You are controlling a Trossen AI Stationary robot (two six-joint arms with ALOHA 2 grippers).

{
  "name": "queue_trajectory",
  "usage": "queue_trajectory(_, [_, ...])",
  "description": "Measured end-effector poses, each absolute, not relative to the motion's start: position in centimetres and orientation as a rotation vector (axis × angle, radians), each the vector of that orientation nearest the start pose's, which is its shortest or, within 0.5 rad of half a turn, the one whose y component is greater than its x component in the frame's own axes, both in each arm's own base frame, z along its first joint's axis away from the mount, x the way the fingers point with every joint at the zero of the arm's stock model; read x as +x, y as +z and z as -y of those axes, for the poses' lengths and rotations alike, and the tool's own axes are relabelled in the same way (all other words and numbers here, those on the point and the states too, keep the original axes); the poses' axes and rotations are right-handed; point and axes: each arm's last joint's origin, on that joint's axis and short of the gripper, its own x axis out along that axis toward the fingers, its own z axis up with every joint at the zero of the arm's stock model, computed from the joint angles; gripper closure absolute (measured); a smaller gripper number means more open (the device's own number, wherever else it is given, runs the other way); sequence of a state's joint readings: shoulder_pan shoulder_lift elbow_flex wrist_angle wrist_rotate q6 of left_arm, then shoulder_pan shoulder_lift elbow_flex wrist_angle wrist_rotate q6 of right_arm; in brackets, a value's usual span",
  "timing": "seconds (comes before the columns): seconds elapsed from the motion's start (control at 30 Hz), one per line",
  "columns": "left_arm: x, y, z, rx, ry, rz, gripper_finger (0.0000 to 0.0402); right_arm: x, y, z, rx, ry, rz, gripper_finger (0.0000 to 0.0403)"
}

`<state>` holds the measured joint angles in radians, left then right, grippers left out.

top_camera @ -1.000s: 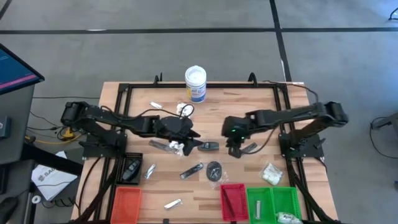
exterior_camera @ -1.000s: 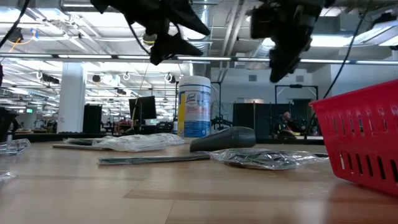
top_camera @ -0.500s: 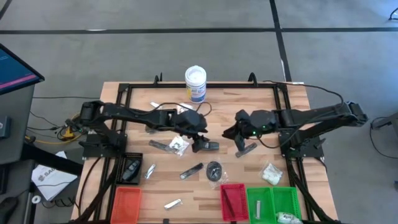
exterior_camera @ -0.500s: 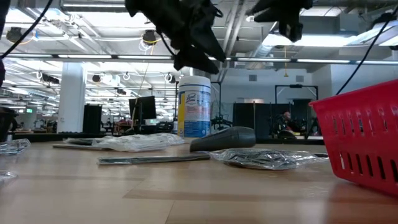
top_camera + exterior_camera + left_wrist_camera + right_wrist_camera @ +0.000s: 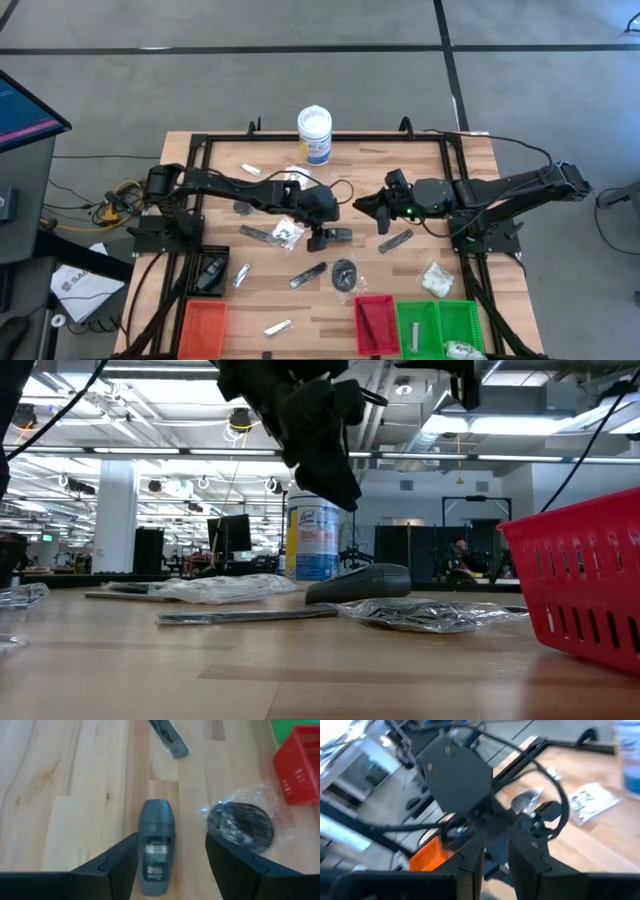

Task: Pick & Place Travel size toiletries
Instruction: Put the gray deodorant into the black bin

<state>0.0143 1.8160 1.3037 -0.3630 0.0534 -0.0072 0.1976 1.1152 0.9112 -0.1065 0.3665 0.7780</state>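
The left gripper (image 5: 170, 865) hangs above a dark roll-on stick (image 5: 156, 845) at mid-table, fingers (image 5: 235, 860) spread to either side of it and not touching. Just beside the stick lies a black disc (image 5: 241, 822) in clear wrap (a slim dark stick (image 5: 167, 739) rests farther on). The right gripper (image 5: 366, 207) hovers raised nearby, fingers (image 5: 522, 857) nearly together, holding nothing. A silvery sachet (image 5: 397, 240) lies by the left arm. Red (image 5: 375, 322), green (image 5: 440, 325) and orange (image 5: 202, 325) trays line the table (image 5: 470, 150) edge.
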Motion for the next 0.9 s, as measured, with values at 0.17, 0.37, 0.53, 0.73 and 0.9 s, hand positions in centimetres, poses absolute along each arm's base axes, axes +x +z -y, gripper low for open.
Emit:
queue_trajectory(0.17, [39.2,21.4,-0.5,0.056,-0.053,-0.867,0.0160,24.0,32.4,-5.2,0.642,-0.362,-0.143,0.0328])
queue_trajectory(0.37, [39.7,20.4,-0.2,0.050,-0.055,-0.875,0.0147,23.6,32.5,-6.2,0.620,-0.384,-0.119,0.0328])
queue_trajectory(0.53, [40.5,19.9,-0.3,0.048,-0.050,-0.836,0.0151,22.7,32.7,-6.5,0.612,-0.364,-0.145,0.0328])
queue_trajectory(0.73, [42.8,18.7,-0.2,0.037,-0.070,-0.849,0.0155,20.7,33.3,-6.6,0.605,-0.355,-0.170,0.0328])
queue_trajectory(0.9, [43.9,18.5,0.2,0.048,-0.067,-0.858,0.0154,18.9,34.1,-6.5,0.598,-0.372,-0.139,0.0328])
